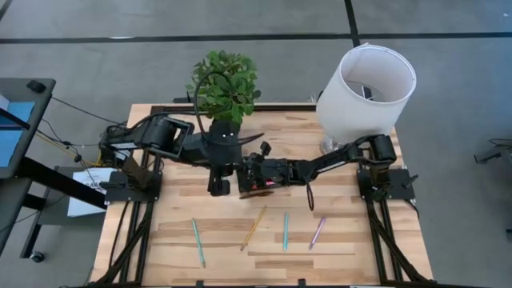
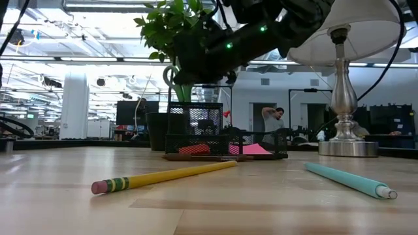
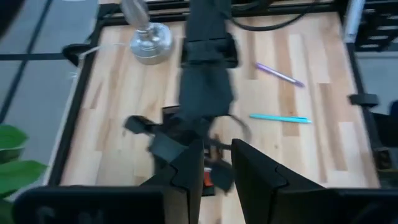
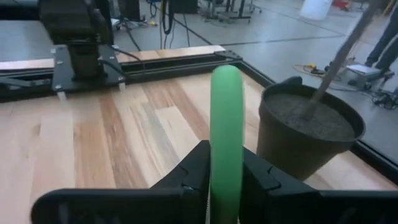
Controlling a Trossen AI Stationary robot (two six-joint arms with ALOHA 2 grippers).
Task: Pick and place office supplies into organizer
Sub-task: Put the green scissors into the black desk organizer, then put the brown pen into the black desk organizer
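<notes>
The black mesh organizer (image 2: pixel 225 138) stands mid-table in front of the plant pot (image 4: pixel 308 130), with a pink sticky-note pad (image 2: pixel 251 149) in it. My right gripper (image 1: pixel 254 172) reaches in from the right, above the organizer, and is shut on the green-handled scissors (image 4: pixel 225 112). The blades are hidden. My left gripper (image 3: pixel 217 165) hangs open above the organizer's left side (image 1: pixel 218 188), with nothing between its fingers. Several pens lie near the front edge: teal (image 1: pixel 198 242), yellow (image 1: pixel 254 228), teal (image 1: pixel 286 230) and purple (image 1: pixel 318 233). My right gripper pinches the scissors' green loop handle (image 4: pixel 225 155) between its two fingers. The fingers come nearly level from the table's right. The loop stands on edge and sticks out past the fingertips. The rest of the scissors is hidden behind the gripper.
A leafy plant (image 1: pixel 224 84) in a dark pot stands at the back centre. A white-shaded lamp (image 1: pixel 366 88) with a metal base (image 2: pixel 346 147) stands at the back right. A brown pen-like item lies just in front of the organizer, between it and the row of pens.
</notes>
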